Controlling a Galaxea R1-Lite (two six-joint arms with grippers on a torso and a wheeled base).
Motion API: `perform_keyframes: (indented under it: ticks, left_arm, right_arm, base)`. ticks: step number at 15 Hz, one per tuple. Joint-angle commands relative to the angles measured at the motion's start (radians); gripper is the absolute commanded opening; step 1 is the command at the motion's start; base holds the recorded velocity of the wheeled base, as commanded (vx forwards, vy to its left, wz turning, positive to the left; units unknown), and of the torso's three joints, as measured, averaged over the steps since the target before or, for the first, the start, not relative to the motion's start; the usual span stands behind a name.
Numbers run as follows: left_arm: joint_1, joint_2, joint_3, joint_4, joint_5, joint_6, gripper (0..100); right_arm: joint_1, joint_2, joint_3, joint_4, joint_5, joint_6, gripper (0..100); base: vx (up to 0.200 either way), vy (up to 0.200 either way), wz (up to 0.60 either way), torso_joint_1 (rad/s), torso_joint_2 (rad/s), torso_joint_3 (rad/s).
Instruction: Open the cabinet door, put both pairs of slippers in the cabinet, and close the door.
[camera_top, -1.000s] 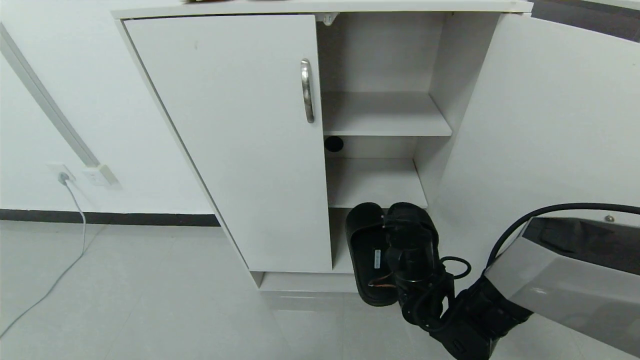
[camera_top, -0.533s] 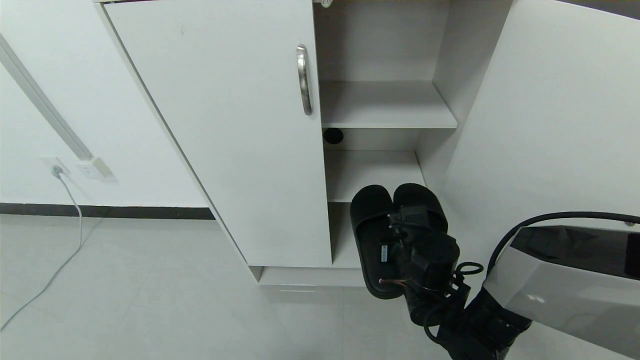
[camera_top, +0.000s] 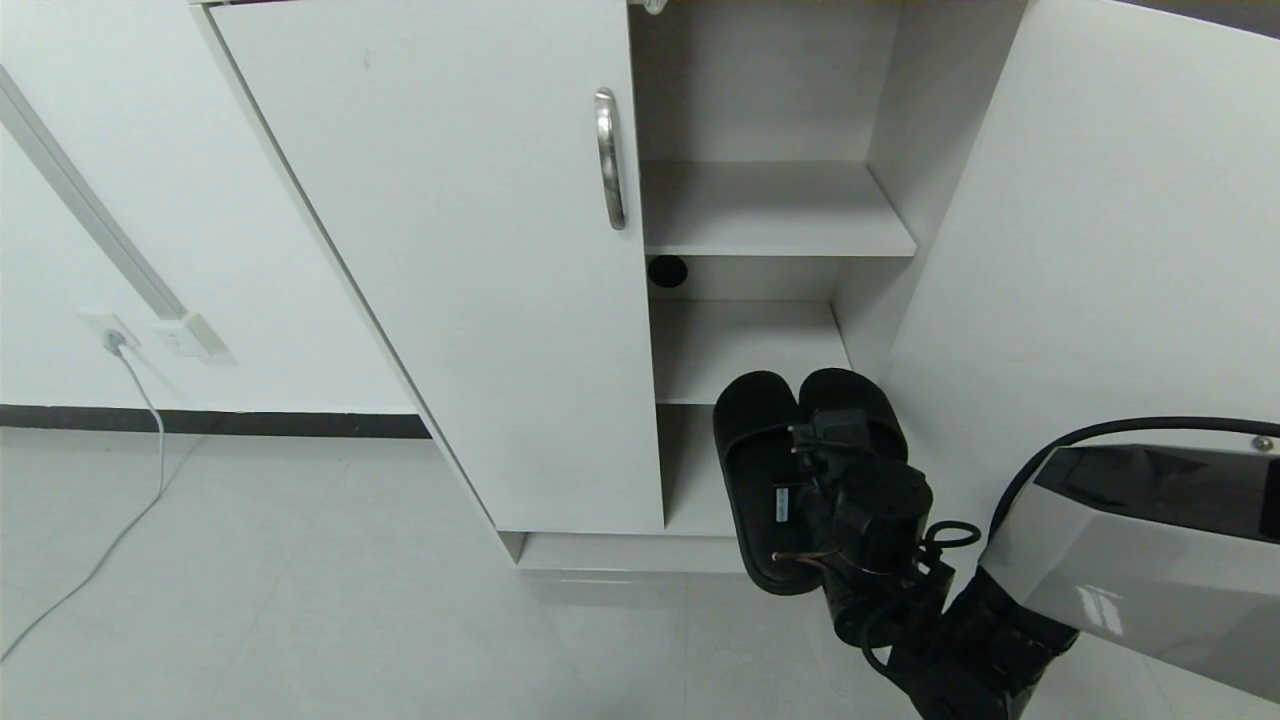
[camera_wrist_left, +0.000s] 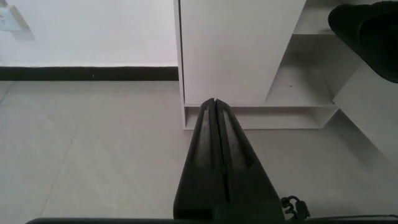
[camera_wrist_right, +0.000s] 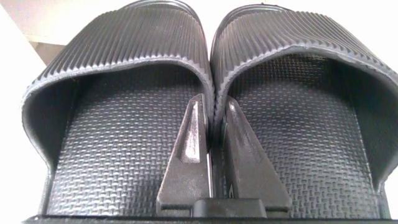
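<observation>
My right gripper (camera_top: 822, 452) is shut on a pair of black slippers (camera_top: 775, 470), pinching the two inner edges together; the pair hangs in the air before the open right half of the white cabinet (camera_top: 770, 205), level with its lower shelves. In the right wrist view the fingers (camera_wrist_right: 194, 149) clamp the touching side walls of the black slippers (camera_wrist_right: 124, 124). The right cabinet door (camera_top: 1090, 230) is swung open, the left door (camera_top: 450, 250) is closed. In the left wrist view my left gripper (camera_wrist_left: 214, 104) is shut and holds nothing, low over the floor in front of the cabinet base (camera_wrist_left: 261, 115).
The cabinet's upper shelf (camera_top: 770, 210) and middle shelf (camera_top: 750, 350) are bare, with a round dark hole (camera_top: 666, 271) in the back panel. The left door has a metal handle (camera_top: 608, 158). A wall socket (camera_top: 115, 335) with a grey cable (camera_top: 120, 530) is at the left. Grey tiled floor lies ahead.
The camera view shifted between the oldest frame and the later ones. My right gripper has carried the slippers a little to the right and slightly higher relative to the cabinet.
</observation>
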Motion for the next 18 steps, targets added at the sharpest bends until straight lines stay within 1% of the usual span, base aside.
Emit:
perform_keyframes:
  ticks: [1,7,11,13,15,18]
  left_arm:
    - [0.0,0.002,0.0,0.0,0.0,0.0,0]
    - [0.0,0.002,0.0,0.0,0.0,0.0,0]
    - [0.0,0.002,0.0,0.0,0.0,0.0,0]
    - [0.0,0.002,0.0,0.0,0.0,0.0,0]
    - [0.0,0.002,0.002,0.0,0.0,0.001,0]
    - [0.0,0.002,0.0,0.0,0.0,0.001,0]
  right_arm:
    - [-0.005,-0.007,0.001,-0.001,-0.002,-0.001,0]
    - [-0.013,-0.029,0.021,-0.001,-0.004,-0.012,0]
    - [-0.014,-0.043,0.059,-0.009,-0.004,-0.012,0]
    - [-0.022,-0.064,0.118,-0.027,-0.005,-0.009,0]
    - [-0.027,-0.066,0.167,-0.073,-0.005,-0.009,0]
    - [-0.028,-0.059,0.19,-0.096,-0.004,-0.008,0]
  base:
    - [0.0,0.0,0.0,0.0,0.0,0.0]
    - [0.0,0.0,0.0,0.0,0.0,0.0]
    - [0.0,0.0,0.0,0.0,0.0,0.0]
    - [0.0,0.0,0.0,0.0,0.0,0.0]
    - [0.0,0.0,0.0,0.0,0.0,0.0]
    - [0.0,0.0,0.0,0.0,0.0,0.0]
